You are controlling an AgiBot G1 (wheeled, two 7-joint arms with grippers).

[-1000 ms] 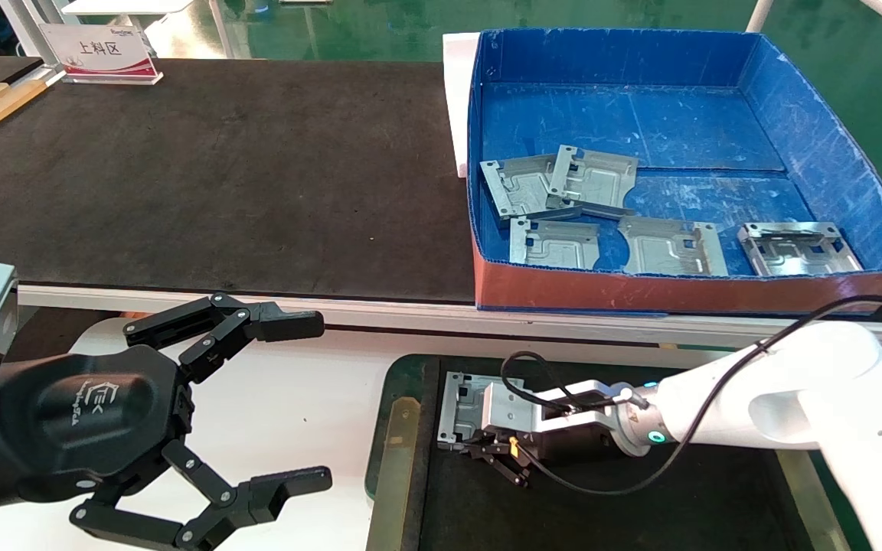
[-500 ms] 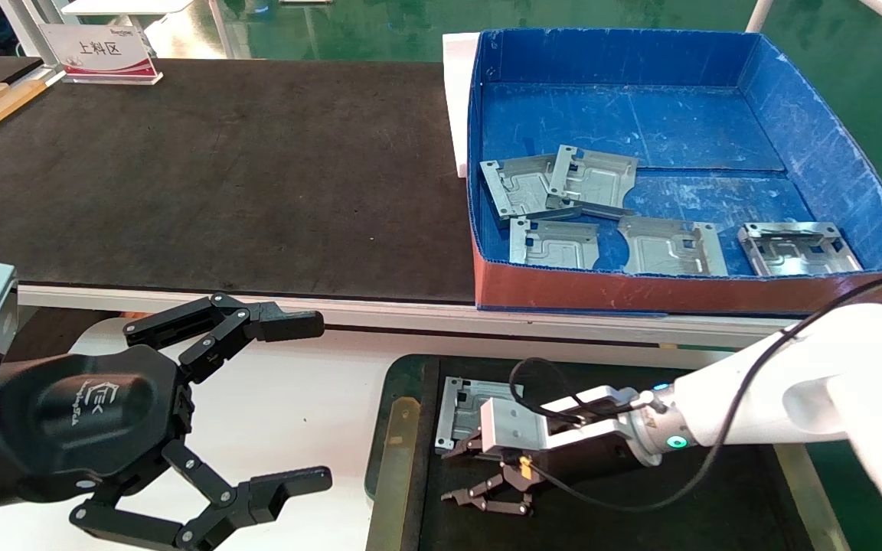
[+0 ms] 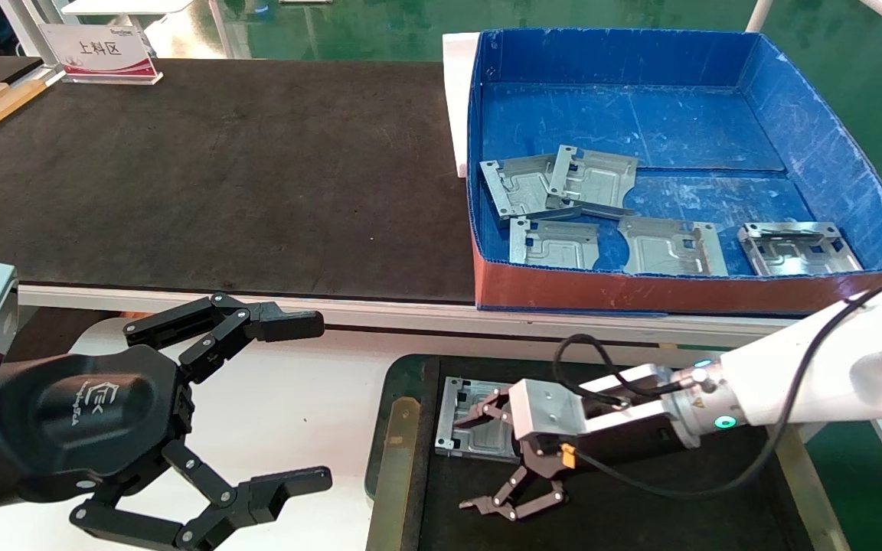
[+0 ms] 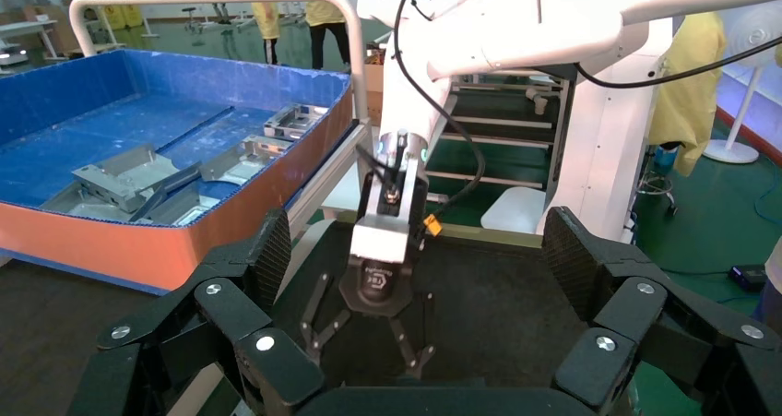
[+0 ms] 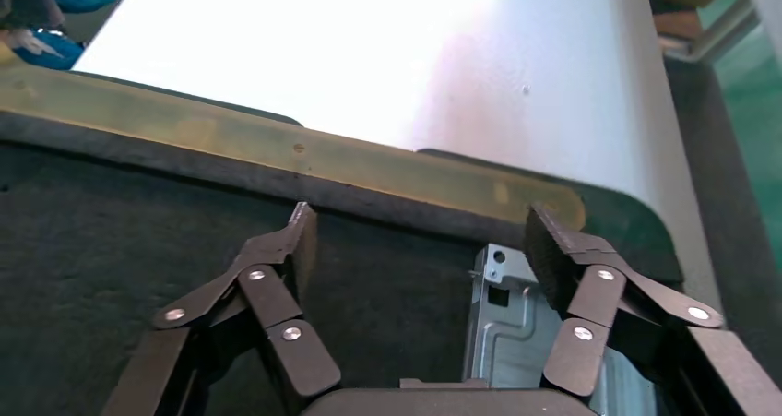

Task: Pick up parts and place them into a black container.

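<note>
The right gripper (image 3: 487, 451) has drawn back toward three o'clock and risen off the sheet-metal plate (image 3: 465, 422), its fingers now spread wide and holding nothing; half a second ago they were only part open over the plate's edge, and a second ago pinched on it. The plate lies flat in the black tray (image 3: 640, 505), at its ten o'clock corner, beside the brass side strip (image 3: 393, 459). One finger (image 3: 479, 409) overhangs the plate. Five more plates (image 3: 556, 243) stay unmoved in the blue box (image 3: 816, 130) at one o'clock. The left gripper (image 3: 257, 405) stays parked at eight o'clock, fingers wide apart.
</note>
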